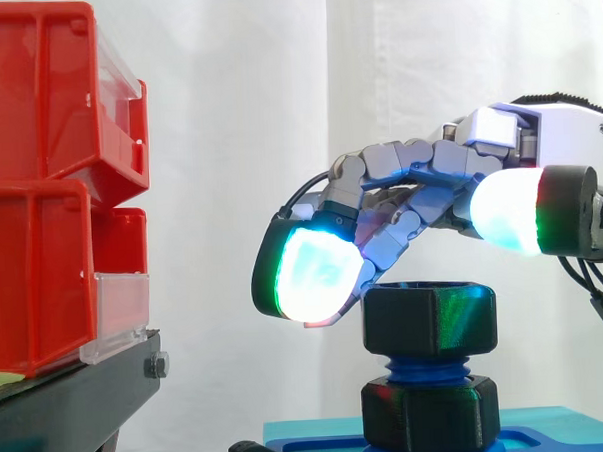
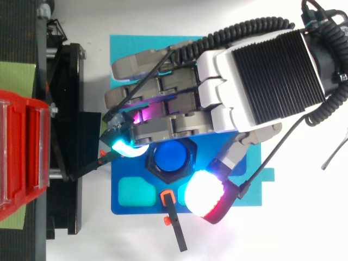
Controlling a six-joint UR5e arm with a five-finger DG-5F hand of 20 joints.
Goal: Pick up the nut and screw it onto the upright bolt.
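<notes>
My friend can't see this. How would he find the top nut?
Look at the blue plate beside the red bins. A blue bolt stands upright on it with two black nuts. Yours is the upper nut, just below the hand; blue thread shows between it and the lower nut.

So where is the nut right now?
In the side view the nut sits low, right of centre, on top of the blue bolt, just beneath the hand and right of the red bins.
</notes>
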